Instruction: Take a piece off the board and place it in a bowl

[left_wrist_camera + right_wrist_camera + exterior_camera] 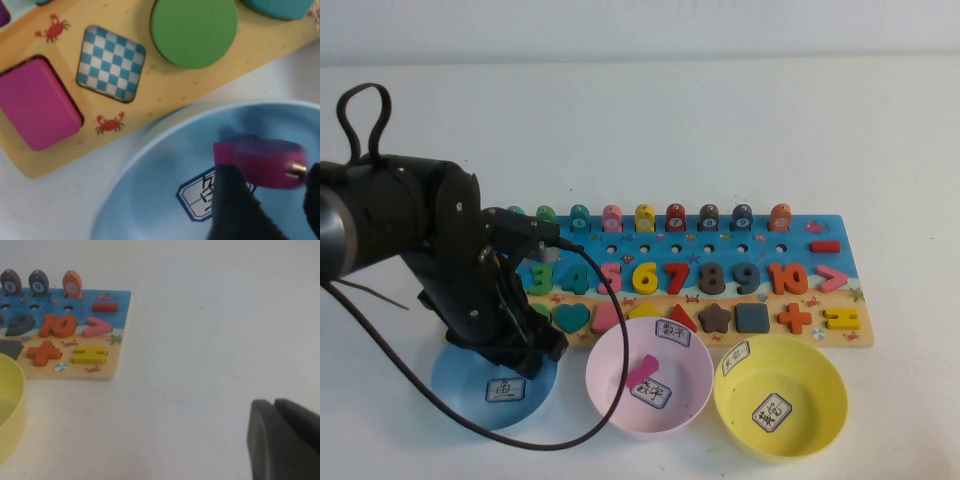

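The wooden board (840, 260) lies across the table with numbers, shapes and a back row of pegs. The light blue bowl (460, 385) stands in front of the board's left end. My left gripper (525, 345) hangs over that bowl, and the arm hides the piece in the high view. In the left wrist view the left gripper (272, 200) is half open around the magenta piece (260, 161), above the blue bowl (150, 190) and its white label, beside the board's edge (165, 90). My right gripper (276, 412) is shut and empty over bare table, right of the board (120, 335).
A pink bowl (610, 350) holding a flat pink block (642, 368) and a yellow bowl (820, 370) stand in front of the board. A black cable loops over the table left of and in front of the blue bowl. A green disc (194, 30) and a magenta block (37, 102) sit in the board.
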### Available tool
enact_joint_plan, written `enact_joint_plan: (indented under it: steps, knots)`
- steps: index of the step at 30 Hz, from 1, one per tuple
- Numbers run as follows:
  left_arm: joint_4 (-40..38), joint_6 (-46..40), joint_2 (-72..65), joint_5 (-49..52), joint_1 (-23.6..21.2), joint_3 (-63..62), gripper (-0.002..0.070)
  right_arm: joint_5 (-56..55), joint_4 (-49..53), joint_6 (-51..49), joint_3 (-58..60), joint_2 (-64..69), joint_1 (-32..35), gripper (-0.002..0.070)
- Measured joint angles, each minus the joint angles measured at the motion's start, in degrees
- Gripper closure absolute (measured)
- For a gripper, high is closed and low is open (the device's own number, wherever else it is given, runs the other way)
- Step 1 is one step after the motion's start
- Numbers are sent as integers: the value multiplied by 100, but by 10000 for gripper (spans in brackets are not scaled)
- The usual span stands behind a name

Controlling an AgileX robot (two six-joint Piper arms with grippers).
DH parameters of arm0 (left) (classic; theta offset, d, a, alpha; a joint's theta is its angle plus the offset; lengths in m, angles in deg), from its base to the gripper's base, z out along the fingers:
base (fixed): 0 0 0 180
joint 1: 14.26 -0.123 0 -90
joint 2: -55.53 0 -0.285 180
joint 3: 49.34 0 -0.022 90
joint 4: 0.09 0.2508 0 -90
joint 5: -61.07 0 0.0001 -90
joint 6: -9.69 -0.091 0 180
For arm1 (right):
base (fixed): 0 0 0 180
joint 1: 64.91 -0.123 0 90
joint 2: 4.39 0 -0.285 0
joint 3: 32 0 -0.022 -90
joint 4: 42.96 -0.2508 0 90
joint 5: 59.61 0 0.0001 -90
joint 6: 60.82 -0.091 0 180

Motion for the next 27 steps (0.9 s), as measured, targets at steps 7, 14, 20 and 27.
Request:
enact_joint_plan:
  steps: [7,14,20,27]
  knots:
    - [0,23,89,102,0,0,288,0,0,0,0,0,0,694]
    - [-128,21,1423,-324,0,80,389,0,0,0,0,0,0,694]
    - [-524,-347,3259,-1106,0,886,639,0,0,0,0,0,0,694]
    - [-569,-309,4941,-1900,0,2351,673,0,0,0,0,0,0,694]
